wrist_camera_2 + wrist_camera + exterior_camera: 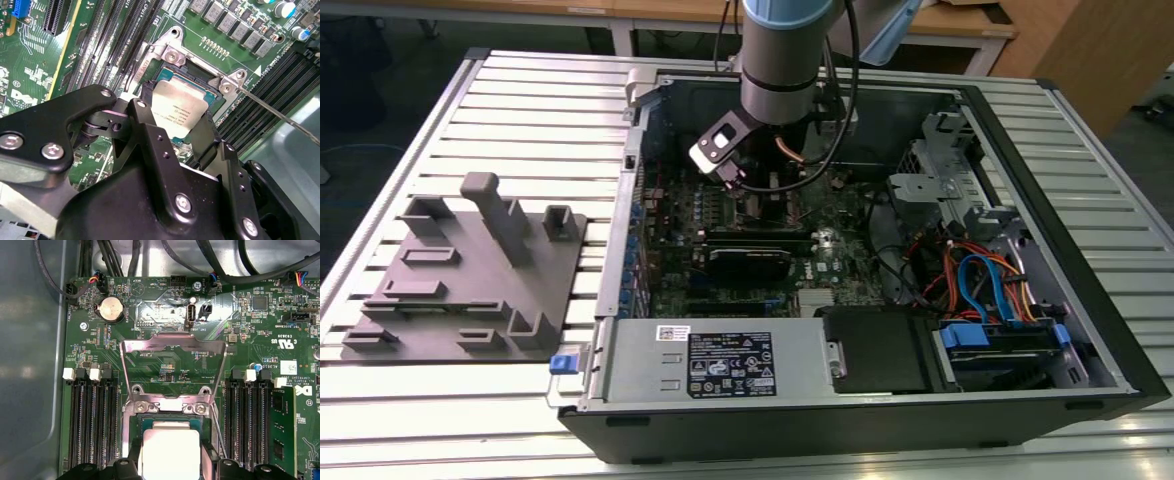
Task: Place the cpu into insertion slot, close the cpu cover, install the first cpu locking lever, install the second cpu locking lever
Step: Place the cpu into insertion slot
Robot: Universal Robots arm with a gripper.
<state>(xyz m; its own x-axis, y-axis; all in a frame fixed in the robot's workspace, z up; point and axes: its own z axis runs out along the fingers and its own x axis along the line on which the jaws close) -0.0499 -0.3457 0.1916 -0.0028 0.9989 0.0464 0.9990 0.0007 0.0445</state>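
Observation:
The cpu [177, 106] [170, 452] is a pale silver square chip. My gripper [175, 120] [170, 467] is shut on it, with one black finger [142, 117] on each of two opposite edges. The chip sits level over the insertion slot [167, 418] [197, 75]; I cannot tell whether it is touching or fully seated. The cpu cover [172, 341] is a silvery frame, swung open and lying back from the slot beyond its hinge bracket [167, 405]. A thin wire locking lever [280, 116] [218, 435] stands raised beside the slot. In the exterior view my arm [781, 90] reaches down into the open computer case [1067, 300].
Black memory slots [95, 425] [250, 420] flank the socket on both sides. A coin battery [111, 309] and cables lie beyond the cover. A grey fixture block [467, 270] sits on the table at the exterior view's left. The power supply [720, 365] and cabled drive cage [987, 280] fill the case's near side.

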